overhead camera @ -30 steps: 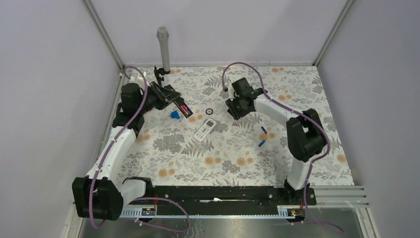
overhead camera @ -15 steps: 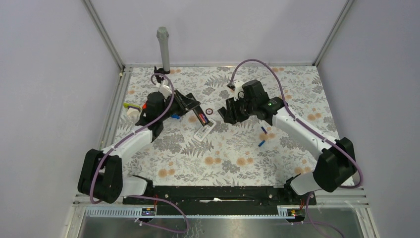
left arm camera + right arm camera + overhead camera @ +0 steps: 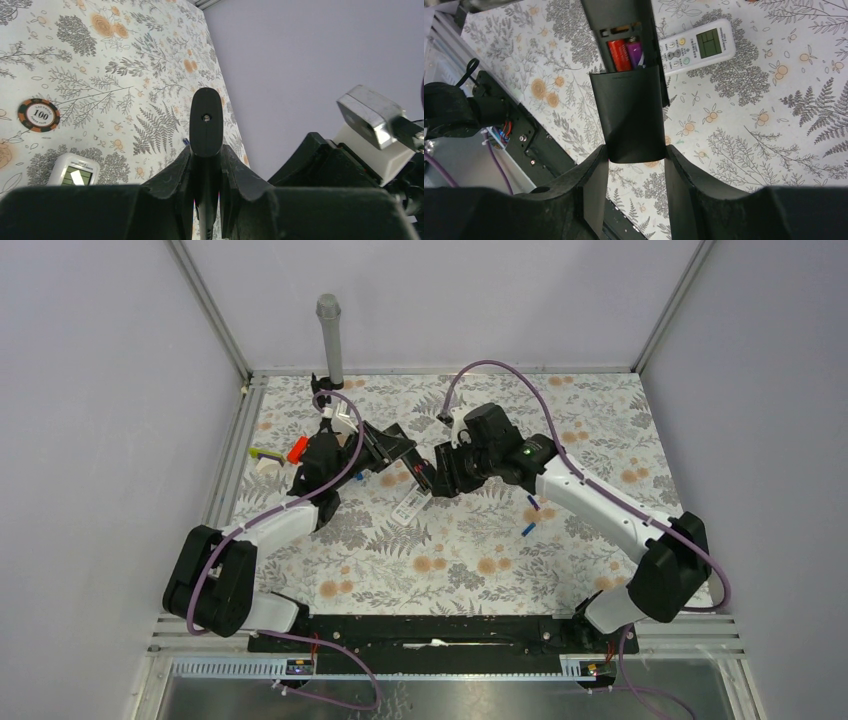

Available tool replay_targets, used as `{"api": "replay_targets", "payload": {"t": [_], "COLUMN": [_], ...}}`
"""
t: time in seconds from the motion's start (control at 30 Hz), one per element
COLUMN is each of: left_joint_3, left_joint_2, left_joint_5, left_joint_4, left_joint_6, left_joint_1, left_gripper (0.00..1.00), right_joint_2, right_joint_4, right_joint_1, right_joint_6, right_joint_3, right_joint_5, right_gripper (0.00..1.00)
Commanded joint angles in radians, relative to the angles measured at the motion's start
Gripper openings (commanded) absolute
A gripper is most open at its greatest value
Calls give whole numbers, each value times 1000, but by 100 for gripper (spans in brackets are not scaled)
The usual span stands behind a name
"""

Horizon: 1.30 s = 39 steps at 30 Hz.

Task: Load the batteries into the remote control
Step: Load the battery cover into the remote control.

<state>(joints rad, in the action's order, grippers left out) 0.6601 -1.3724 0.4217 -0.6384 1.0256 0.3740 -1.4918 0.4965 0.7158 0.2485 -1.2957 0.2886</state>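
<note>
The left gripper (image 3: 206,150) is clamped narrowly on a black remote (image 3: 624,12), held edge-on above a floral mat (image 3: 470,560) of ferns and orange blooms. The right gripper (image 3: 635,150), jaws half apart, grips the black battery cover (image 3: 631,110). Just past its fingertips the open compartment shows a red battery (image 3: 618,54) and a purple battery (image 3: 634,52) side by side. Two loose blue batteries (image 3: 533,505) lie behind that gripper, beside its forearm. Beyond it lies a white remote (image 3: 696,46), and left of the left fingers a poker chip (image 3: 39,114). Pale lilac walls (image 3: 450,300) enclose the table, with a grey post (image 3: 329,335) in the far corner.
</note>
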Motion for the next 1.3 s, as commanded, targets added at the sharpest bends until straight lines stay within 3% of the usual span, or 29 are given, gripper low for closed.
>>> {"api": "replay_targets", "payload": {"t": [0.0,0.43,1.27], "left_joint_3": [-2,42,63], "left_joint_2": [4,3,-4], "left_joint_5": [-18,-24,0], "left_joint_4": [-97,17,36], "left_joint_6": [23,34,75], "left_joint_1": [9,16,15], "left_gripper": [0,0,0], "right_joint_2": [-26,-67,-147], "right_joint_4": [8,-12,-16], "right_joint_1": [15,26,37], "right_joint_6": [11,-7,-12], "right_joint_3": [-53,-77,-117], "right_joint_5": [-43,-70,-69], "right_gripper": [39,40,41]}}
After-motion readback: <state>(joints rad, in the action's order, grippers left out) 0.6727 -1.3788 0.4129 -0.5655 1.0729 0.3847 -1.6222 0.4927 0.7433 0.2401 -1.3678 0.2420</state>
